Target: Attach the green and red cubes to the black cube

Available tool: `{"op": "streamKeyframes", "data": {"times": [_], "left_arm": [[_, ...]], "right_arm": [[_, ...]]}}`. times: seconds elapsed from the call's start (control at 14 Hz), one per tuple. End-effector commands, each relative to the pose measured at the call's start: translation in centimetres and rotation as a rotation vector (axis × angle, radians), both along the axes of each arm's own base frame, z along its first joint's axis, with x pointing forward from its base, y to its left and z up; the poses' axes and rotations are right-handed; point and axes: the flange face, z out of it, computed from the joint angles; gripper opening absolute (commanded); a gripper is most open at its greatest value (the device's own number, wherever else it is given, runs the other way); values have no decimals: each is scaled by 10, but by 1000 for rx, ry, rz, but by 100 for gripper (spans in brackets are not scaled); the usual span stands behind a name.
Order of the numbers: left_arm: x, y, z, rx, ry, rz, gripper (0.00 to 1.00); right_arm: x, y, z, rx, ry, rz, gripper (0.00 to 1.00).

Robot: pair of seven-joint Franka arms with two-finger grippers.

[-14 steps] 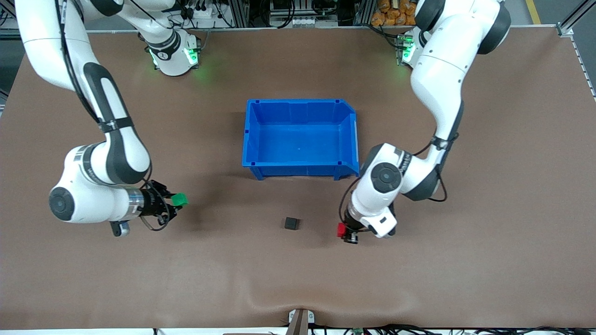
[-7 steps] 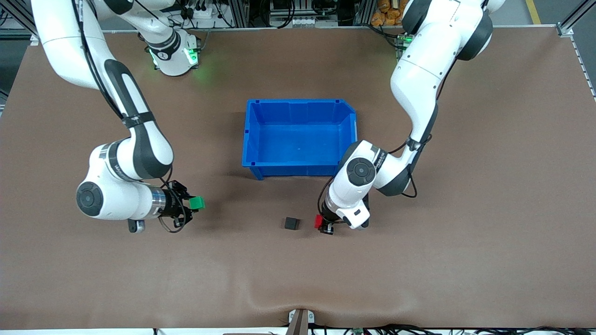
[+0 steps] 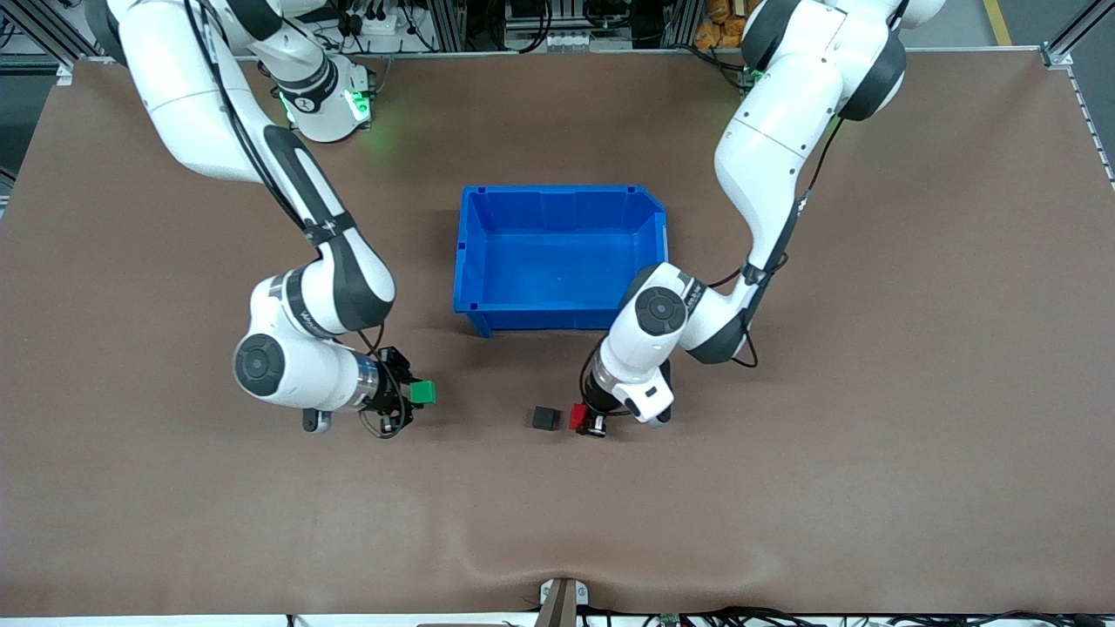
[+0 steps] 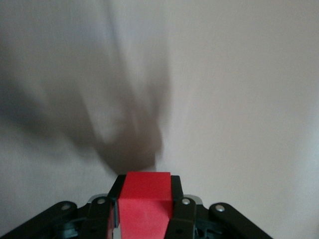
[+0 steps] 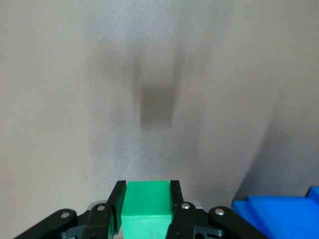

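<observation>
The black cube (image 3: 545, 419) sits on the brown table, nearer to the front camera than the blue bin. My left gripper (image 3: 582, 421) is shut on the red cube (image 3: 577, 418) and holds it just beside the black cube, on the side toward the left arm's end. The red cube (image 4: 145, 201) shows clamped between the fingers in the left wrist view. My right gripper (image 3: 416, 396) is shut on the green cube (image 3: 423, 392), well apart from the black cube toward the right arm's end. The green cube (image 5: 147, 201) shows between the fingers in the right wrist view.
The blue bin (image 3: 561, 259) stands open and empty in the middle of the table; a corner of the bin (image 5: 279, 215) shows in the right wrist view. The brown tabletop (image 3: 784, 488) stretches around it.
Both arms have moved inward toward the black cube. The left gripper has brought the red cube right beside it. The right gripper with the green cube has come closer but remains apart.
</observation>
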Motion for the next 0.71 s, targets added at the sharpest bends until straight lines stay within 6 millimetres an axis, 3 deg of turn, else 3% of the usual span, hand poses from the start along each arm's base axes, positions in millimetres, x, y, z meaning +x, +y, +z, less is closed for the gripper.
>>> {"op": "streamKeyframes", "data": {"times": [0.0,0.57,0.64], "left_arm": [[-2,-13,-9,-30,-31,23,0],[-1,-9,-17,-33,-43,29,0],[-1,-9,-20,-42,-55,31,19]], "right_arm": [[14,20,-12,5,6,-62,0],[11,63,-20,9,15,-143,0],[11,68,-19,15,6,-161,0]]}}
